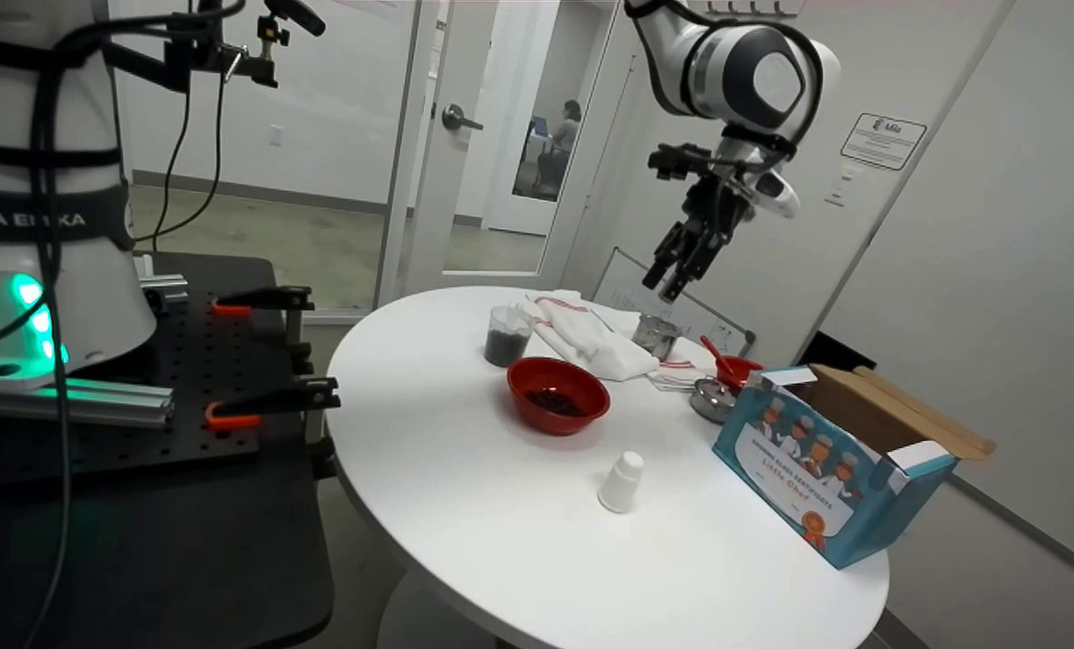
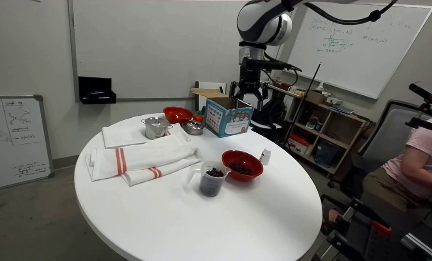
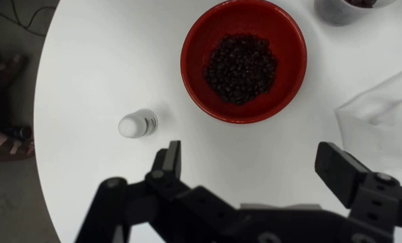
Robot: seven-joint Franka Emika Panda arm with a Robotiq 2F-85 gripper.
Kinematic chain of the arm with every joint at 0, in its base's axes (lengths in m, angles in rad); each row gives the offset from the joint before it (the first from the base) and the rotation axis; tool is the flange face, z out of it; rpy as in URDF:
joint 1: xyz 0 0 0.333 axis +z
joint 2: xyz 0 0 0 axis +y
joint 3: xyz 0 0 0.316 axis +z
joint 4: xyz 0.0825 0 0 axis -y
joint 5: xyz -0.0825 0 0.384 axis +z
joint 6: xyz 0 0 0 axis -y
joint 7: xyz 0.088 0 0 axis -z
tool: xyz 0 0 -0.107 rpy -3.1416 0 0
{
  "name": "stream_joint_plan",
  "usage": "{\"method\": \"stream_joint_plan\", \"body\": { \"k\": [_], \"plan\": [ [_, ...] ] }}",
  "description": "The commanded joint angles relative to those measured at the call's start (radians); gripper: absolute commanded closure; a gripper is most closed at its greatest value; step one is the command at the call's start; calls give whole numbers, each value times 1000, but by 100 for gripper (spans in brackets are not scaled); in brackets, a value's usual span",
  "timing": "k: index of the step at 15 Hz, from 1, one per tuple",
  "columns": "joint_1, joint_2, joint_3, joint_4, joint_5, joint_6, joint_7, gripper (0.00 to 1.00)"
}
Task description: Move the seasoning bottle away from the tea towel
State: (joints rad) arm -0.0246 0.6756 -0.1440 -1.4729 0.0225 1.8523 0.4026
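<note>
In the wrist view, the gripper (image 3: 249,148) has its two fingers (image 3: 336,172) spread wide, bare tabletop (image 3: 241,165) showing between them. The seasoning bottle (image 3: 136,124) stands upright near the red bowl (image 3: 192,69) of dark beans (image 3: 241,69); only a sliver of the bottle's print shows. The measuring cup (image 3: 334,13) is cut off by the top edge, the tea towel (image 3: 379,131) by the right edge, with one finger covering part of the towel. What the pale edge (image 3: 282,206) above the gripper's dark frame belongs to cannot be told.

In an exterior view, the bottle (image 1: 620,485) stands on bare tabletop, well apart from the towel, the bowl roughly between them. The gripper hangs in the air, fingertips apart. The Little Chef box (image 1: 789,487) hides part of the back red bowl (image 1: 742,367). A seated figure (image 1: 562,149) in the background is small and indistinct.

In an exterior view, the bottle (image 2: 265,156) shows just past the bowl's rim, its label too small to read. The metal pot (image 2: 155,129) hides some of the towel under it. A finger overlaps the box's open top; their gap in depth is hard to judge. A round red thing (image 2: 198,118) behind the lidded pan (image 2: 193,128) is partly hidden. The person in pink (image 2: 415,159) is cut off by the right edge.
</note>
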Motion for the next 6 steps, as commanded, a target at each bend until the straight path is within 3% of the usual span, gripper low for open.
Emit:
{"method": "stream_joint_plan", "body": {
  "k": [1, 2, 6],
  "plan": [
    [79, -113, 18, -96, -109, 20, -49, 0],
    [42, -43, 18, -21, -59, -2, -14, 0],
    [80, -89, 29, -57, -98, 0, -16, 0]
  ]
}}
